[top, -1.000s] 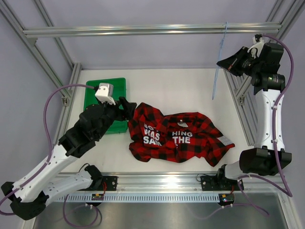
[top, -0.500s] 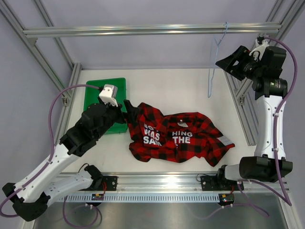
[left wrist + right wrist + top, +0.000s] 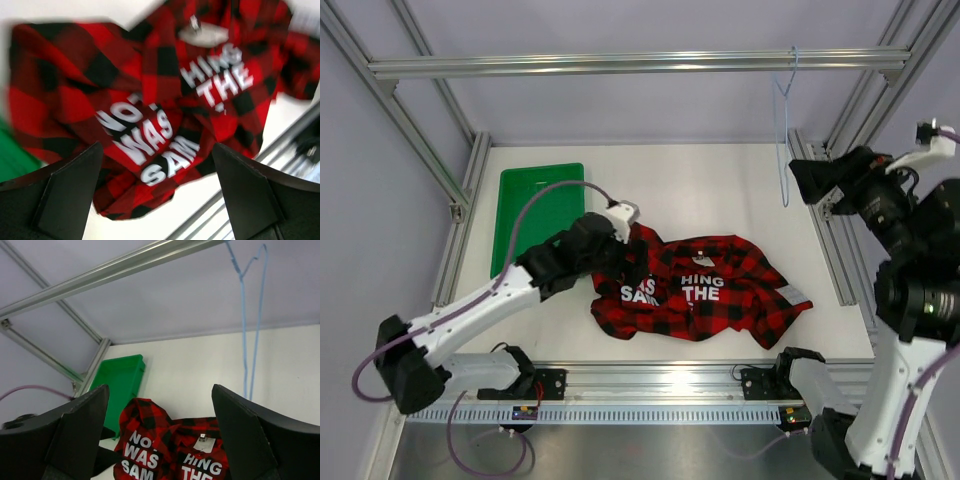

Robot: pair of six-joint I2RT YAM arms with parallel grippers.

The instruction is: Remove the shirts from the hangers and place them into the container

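Observation:
The red-and-black plaid shirt (image 3: 705,292) lies crumpled on the white table, off the hanger, its white lettering facing up. My left gripper (image 3: 632,258) hovers open over the shirt's left part. In the left wrist view the shirt (image 3: 165,100) fills the gap between the spread fingers (image 3: 65,192), which hold nothing. The light-blue wire hanger (image 3: 782,130) hangs bare from the top bar. My right gripper (image 3: 802,178) is open, just right of and below the hanger. From the right wrist I see the hanger (image 3: 250,330), the shirt (image 3: 170,445) and the green container (image 3: 122,380). The container (image 3: 535,205) sits empty at the left.
Aluminium frame rails run along the table's left side (image 3: 460,230) and right side (image 3: 825,240). The top bar (image 3: 630,64) crosses the back. A rail (image 3: 660,385) lines the near edge below the shirt.
The right gripper opened, let go of the hanger and drew back to the lower right; the hanger now hangs free. The left arm swung from the container's edge over the shirt.

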